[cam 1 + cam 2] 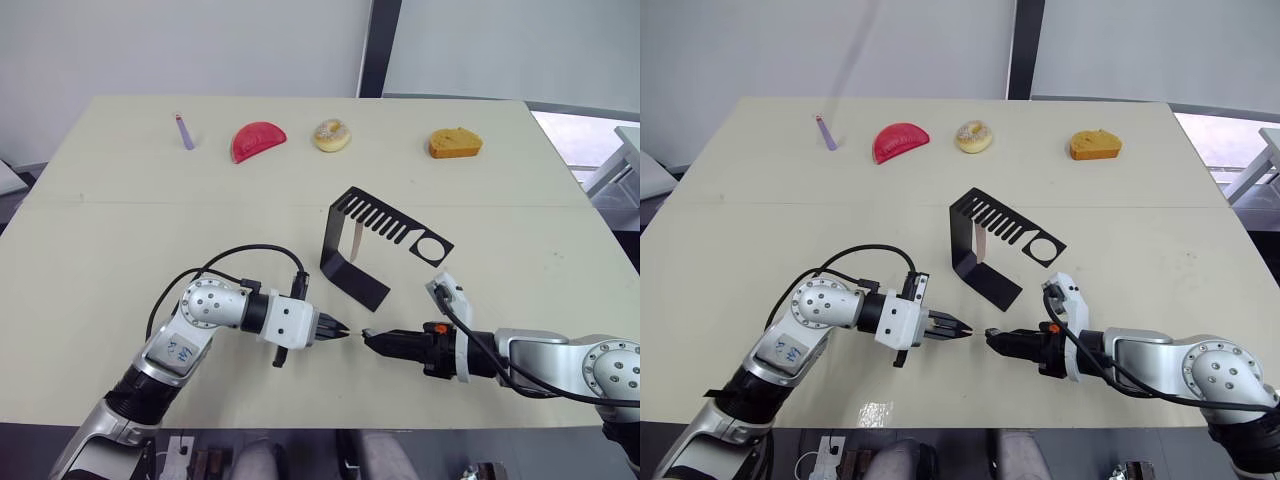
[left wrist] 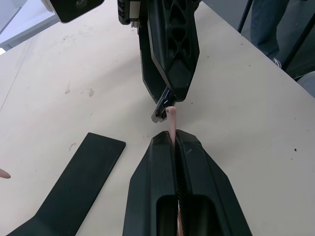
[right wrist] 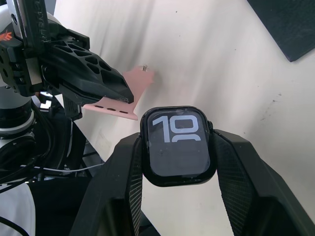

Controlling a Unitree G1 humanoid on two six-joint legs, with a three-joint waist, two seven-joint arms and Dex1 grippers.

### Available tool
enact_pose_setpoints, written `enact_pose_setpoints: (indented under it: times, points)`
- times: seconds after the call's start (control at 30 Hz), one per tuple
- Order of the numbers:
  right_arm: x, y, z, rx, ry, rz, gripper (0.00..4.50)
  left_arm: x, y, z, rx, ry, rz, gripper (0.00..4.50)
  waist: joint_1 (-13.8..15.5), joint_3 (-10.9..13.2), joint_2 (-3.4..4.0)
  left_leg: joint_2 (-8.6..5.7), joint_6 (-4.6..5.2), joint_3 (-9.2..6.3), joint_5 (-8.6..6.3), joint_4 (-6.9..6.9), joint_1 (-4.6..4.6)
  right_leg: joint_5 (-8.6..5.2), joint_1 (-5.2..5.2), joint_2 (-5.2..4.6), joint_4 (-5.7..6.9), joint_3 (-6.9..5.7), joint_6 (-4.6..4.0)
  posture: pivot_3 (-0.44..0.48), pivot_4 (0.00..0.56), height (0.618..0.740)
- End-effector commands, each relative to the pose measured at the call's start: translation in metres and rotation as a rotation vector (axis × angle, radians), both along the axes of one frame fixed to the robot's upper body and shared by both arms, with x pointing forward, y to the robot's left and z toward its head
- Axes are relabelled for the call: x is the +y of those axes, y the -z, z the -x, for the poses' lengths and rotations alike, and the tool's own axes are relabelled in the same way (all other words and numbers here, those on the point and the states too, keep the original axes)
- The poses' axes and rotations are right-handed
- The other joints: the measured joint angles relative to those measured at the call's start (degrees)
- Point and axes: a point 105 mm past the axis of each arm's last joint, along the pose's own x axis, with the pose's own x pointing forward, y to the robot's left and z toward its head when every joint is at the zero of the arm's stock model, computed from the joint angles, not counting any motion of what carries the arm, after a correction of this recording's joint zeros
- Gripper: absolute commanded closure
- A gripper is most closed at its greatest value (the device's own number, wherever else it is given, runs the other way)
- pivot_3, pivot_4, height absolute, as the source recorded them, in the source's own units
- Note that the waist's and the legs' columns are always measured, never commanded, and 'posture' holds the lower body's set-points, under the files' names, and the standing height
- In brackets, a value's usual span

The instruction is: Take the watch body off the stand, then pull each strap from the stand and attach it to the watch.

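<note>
Nearest you, the right gripper (image 3: 177,147) clamps the small black squarish watch body (image 3: 178,142), screen up. At its 9 o'clock, the left gripper (image 2: 174,140) pinches one pale pink strap (image 3: 125,96), tip just short of the case. Expect a slip if the flexible strap bends or meets the slot off-line. At 12 o'clock, the black sheet-metal stand (image 1: 375,240) holds the second strap (image 1: 357,240). The cream counter (image 1: 90,260) offers open room on both sides; its near edge lies close.
</note>
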Motion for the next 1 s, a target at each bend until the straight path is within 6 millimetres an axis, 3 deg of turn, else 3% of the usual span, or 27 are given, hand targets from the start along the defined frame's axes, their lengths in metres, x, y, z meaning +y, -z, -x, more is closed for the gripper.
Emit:
enact_pose_setpoints:
  times: [0.03,0.63,1.0]
  points:
    - [0.004,-0.013,0.003,-0.042,-0.032,-0.028,2.9,-0.004,-0.006,0.001,-0.029,0.012,0.017,4.5,0.0,0.0,0.0,0.0,0.0,0.0,0.0,0.0,0.0,0.0,0.0,0.0,0.0,0.0,0.0,0.0,0.15,0.737]
    - [0.002,-0.016,0.004,-0.044,-0.029,-0.029,2.9,0.0,-0.005,-0.003,-0.028,0.003,0.005,4.5,0.1,0.0,0.0,0.0,0.0,0.0,0.0,0.01,0.0,0.0,0.0,0.0,0.0,0.0,0.0,0.0,0.15,0.737]
    - [0.003,-0.017,0.004,-0.046,-0.031,-0.031,2.9,-0.01,-0.009,0.0,-0.032,0.019,0.028,4.5,0.6,0.0,0.0,0.0,0.0,0.0,0.0,0.03,0.0,0.0,0.0,0.0,0.0,0.0,0.0,0.0,0.15,0.737]
